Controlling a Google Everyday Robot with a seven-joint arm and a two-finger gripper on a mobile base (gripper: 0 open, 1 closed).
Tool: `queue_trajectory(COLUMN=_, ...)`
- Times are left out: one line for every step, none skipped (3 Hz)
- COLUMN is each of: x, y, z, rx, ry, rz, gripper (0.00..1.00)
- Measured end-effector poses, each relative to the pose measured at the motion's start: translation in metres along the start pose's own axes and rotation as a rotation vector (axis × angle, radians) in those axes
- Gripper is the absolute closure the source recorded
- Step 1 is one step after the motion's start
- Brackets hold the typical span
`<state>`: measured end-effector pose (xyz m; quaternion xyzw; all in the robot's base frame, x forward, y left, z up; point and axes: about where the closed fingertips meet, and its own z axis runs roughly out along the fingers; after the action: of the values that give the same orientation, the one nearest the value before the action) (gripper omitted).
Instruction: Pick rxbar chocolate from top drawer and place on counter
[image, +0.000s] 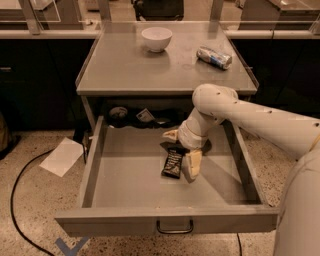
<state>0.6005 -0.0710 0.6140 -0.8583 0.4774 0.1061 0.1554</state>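
The rxbar chocolate (173, 163), a small black bar with pale lettering, lies in the open top drawer (125, 175) near its middle. My gripper (180, 155) reaches down into the drawer over the bar. It is open: one pale finger (170, 134) points left above the bar's far end, and the other finger (192, 165) points down along the bar's right side. The bar's far end sits close under the gripper's palm. The counter (125, 65) is the grey tabletop above the drawer.
A white bowl (156, 38) stands at the counter's back middle and a silver-and-blue can (213, 56) lies at its back right. Dark items (119, 113) sit under the counter behind the drawer. A paper sheet (62, 156) and a black cable (15, 200) lie on the floor at the left.
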Motion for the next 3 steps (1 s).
queue_trajectory(x=0.0140, y=0.0040, z=-0.0012, rx=-0.008, ry=0.021, rz=0.022, gripper=0.00)
queue_trajectory(x=0.0203, y=0.0023, z=0.0011, rx=-0.044, ry=0.021, rz=0.011, gripper=0.00)
queue_trajectory(x=0.0171, y=-0.0058, z=0.0018, rx=-0.078, ry=0.009, rz=-0.031, gripper=0.00)
